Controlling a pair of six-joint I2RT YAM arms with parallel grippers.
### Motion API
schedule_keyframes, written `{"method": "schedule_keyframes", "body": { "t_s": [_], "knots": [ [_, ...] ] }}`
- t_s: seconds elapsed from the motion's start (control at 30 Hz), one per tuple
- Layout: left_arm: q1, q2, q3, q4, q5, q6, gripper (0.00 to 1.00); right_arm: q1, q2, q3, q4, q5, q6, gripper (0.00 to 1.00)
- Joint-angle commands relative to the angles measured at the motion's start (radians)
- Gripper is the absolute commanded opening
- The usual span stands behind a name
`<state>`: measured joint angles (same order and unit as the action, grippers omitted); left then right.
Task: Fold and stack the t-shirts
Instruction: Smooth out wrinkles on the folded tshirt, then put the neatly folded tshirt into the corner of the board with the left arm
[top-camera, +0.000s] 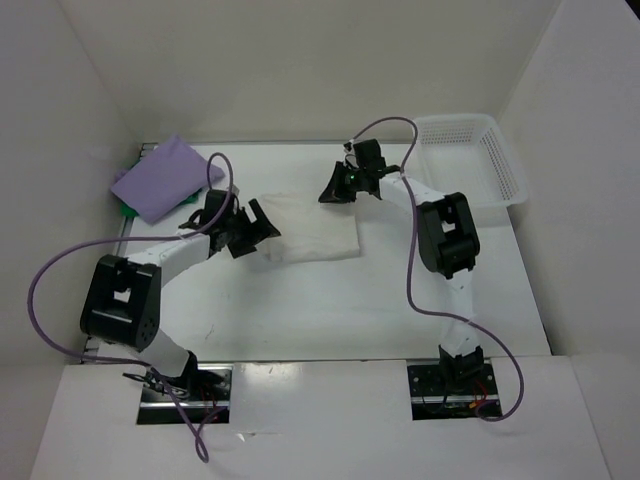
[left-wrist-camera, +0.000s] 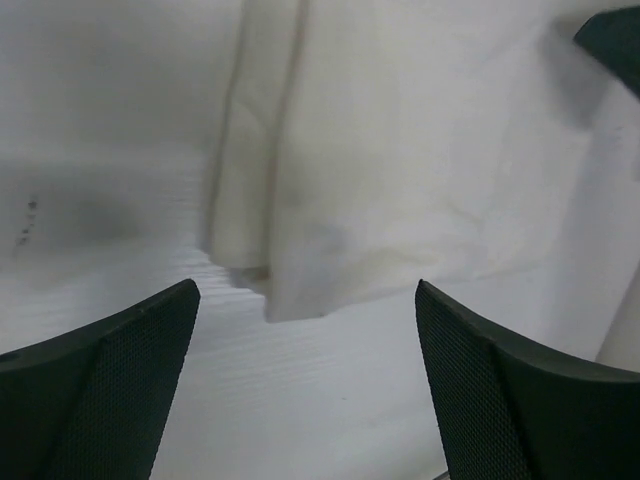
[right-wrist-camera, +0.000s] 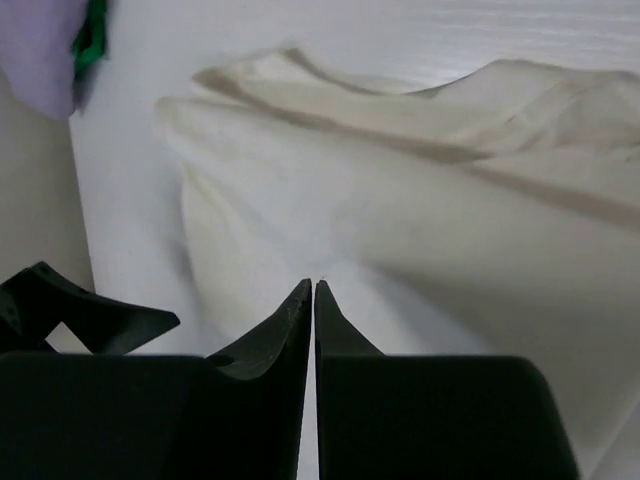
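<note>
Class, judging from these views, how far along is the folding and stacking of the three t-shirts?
Done: the purple t-shirt lies folded on the green t-shirt at the far left. In hand: the white t-shirt looks folded mid-table, left jaws open beside it, right jaws shut, neither gripping it. Left: moving it onto the stack.

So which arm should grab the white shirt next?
Probably left. The left claw is wide open right at the edge of the white shirt, and the purple shirt it likely goes on lies on that side. The right claw looks shut, at the far edge.
</note>
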<state>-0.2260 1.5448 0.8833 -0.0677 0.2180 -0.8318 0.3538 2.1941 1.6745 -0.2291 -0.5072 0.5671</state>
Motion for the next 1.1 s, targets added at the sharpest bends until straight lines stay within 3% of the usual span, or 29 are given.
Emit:
{"method": "schedule_keyframes", "body": {
  "t_s": [0.0,0.1,0.23,0.33,0.37,0.47,0.6,0.8,0.9,0.93,1.07],
  "knots": [
    [0.024,0.089,-0.008,0.0,0.003,0.063,0.96,-0.024,0.156,0.109,-0.061,-0.022,0.001,0.07],
    [0.045,0.178,0.034,0.031,0.067,0.083,0.97,-0.024,0.256,0.236,-0.124,0.007,-0.009,0.05],
    [0.063,0.256,0.092,0.04,0.103,0.092,0.99,-0.024,0.213,0.214,-0.102,-0.017,-0.007,0.07],
    [0.063,0.302,0.123,0.049,0.103,0.117,0.99,-0.024,0.115,0.214,-0.113,-0.027,-0.019,0.29],
    [0.063,0.319,0.146,0.049,0.103,0.117,0.99,-0.024,0.052,0.203,-0.113,-0.036,-0.019,0.42],
    [0.063,0.394,0.181,0.049,0.103,0.142,0.98,-0.024,-0.054,0.148,-0.125,-0.036,-0.039,0.57],
    [0.063,0.448,0.206,0.06,0.09,0.142,0.88,-0.067,-0.282,-0.031,-0.069,-0.016,-0.027,0.6],
    [-0.07,0.521,0.308,0.063,0.024,0.125,0.82,-0.174,-0.615,-0.324,-0.033,-0.054,-0.007,0.6],
    [-0.108,0.557,0.332,0.086,0.035,0.1,0.69,-0.237,-0.744,-0.447,-0.033,-0.088,0.002,0.6],
    [-0.108,0.557,0.35,0.124,0.059,0.086,0.55,-0.252,-0.77,-0.475,-0.045,-0.099,0.002,0.6],
    [-0.118,0.569,0.5,0.112,0.103,0.039,0.18,-0.3,-0.878,-0.623,-0.07,-0.123,0.002,0.6]
  ]
}}
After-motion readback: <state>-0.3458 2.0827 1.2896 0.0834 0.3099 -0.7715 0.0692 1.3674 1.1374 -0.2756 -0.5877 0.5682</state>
